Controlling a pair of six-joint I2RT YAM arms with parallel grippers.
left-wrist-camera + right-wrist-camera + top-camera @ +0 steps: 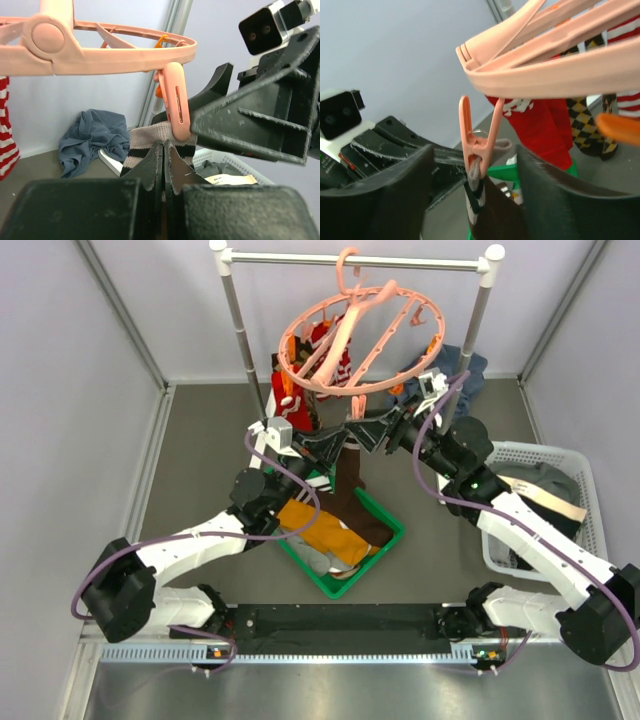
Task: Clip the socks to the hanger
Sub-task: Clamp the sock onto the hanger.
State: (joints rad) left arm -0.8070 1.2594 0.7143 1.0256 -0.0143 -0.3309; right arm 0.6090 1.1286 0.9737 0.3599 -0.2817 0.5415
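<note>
Sock point(141, 142) cuff pinched in pressed-together left hand point(164, 155), raised under hanger point(100, 57) rim to meet clip point(476, 145). Clip appears shut on cuff. Right hand point(475, 170) spread either side of clip, not squeezing. Sock tail hangs toward green tray point(396, 530).

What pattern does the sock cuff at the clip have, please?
Grey with black stripes on the sock cuff; left wrist view.
</note>
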